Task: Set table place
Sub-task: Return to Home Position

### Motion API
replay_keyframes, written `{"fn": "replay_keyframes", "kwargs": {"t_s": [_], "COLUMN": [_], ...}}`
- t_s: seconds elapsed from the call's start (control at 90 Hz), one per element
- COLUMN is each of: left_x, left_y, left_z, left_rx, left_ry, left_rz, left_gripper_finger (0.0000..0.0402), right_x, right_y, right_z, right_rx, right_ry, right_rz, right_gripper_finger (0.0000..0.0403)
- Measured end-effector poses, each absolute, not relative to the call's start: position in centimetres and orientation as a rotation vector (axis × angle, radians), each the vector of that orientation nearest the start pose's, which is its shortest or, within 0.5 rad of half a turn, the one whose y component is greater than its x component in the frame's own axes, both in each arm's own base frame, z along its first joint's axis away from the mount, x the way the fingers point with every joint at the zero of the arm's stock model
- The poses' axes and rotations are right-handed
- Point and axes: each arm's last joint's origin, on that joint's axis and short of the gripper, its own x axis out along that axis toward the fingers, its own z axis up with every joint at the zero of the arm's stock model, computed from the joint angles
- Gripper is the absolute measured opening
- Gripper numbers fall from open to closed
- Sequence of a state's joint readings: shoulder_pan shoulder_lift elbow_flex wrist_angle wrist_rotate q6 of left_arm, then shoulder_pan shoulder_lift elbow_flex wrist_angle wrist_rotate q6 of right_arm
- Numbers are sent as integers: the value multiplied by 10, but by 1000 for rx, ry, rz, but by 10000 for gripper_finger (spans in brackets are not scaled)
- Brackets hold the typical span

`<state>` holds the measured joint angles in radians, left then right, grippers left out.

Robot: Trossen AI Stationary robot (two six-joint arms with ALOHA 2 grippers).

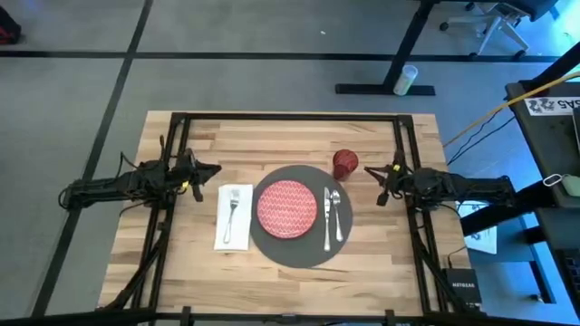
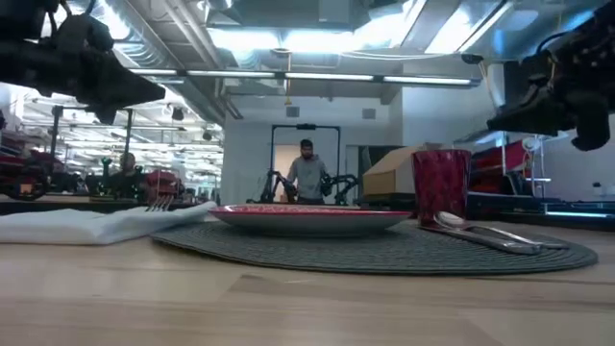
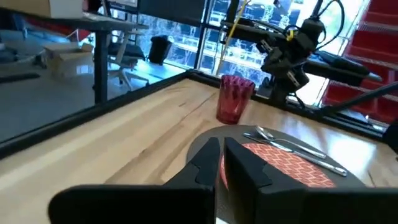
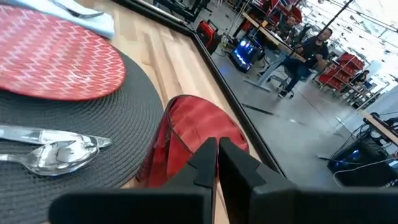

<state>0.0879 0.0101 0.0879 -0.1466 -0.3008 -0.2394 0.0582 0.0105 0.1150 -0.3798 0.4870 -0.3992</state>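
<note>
Sitting left of centre on the round woven grey mat (image 1: 299, 252), the red zigzag plate (image 1: 287, 207) has knife (image 1: 327, 217) and spoon (image 1: 337, 214) beside it. A fork (image 1: 232, 206) lies on the white napkin (image 1: 235, 237) opposite, and a ribbed red cup (image 1: 345, 164) stands by the mat's rim. Left gripper (image 1: 212, 170) and right gripper (image 1: 372, 172) hover clenched and empty over the wooden table (image 1: 272, 136). A person (image 2: 307, 175) stands in the room behind.

A red patterned plate (image 1: 287, 206) sits left of centre on a large round dark grey mat (image 1: 294, 253) on the light wooden desk (image 1: 272, 136). Right of it, on the mat — silver knife (image 1: 327, 217), then silver spoon (image 1: 337, 215). Left of the mat, a white napkin (image 1: 238, 232) bears a silver fork (image 1: 231, 208); behind-right, a small dark red cup (image 1: 345, 164).
</note>
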Motion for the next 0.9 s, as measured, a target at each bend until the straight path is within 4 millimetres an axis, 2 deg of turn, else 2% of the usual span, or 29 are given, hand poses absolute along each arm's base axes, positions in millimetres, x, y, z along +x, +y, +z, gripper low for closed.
{"fn": "replay_keyframes", "kwargs": {"t_s": [0.222,0.478,0.9], "left_x": [89,86,85], "left_y": [18,23,23], "left_z": [177,175,172], "left_rx": [-239,-223,-185], "left_ry": [25,23,74], "left_rz": [449,644,651], "left_gripper_finger": [5,5,5], "right_x": [84,84,84], "right_y": [-9,-8,-8], "right_z": [166,166,166], "right_rx": [-467,-464,-463], "right_ry": [351,347,346], "right_rz": [-374,-360,-360], "right_gripper_finger": [0,0,0]}}
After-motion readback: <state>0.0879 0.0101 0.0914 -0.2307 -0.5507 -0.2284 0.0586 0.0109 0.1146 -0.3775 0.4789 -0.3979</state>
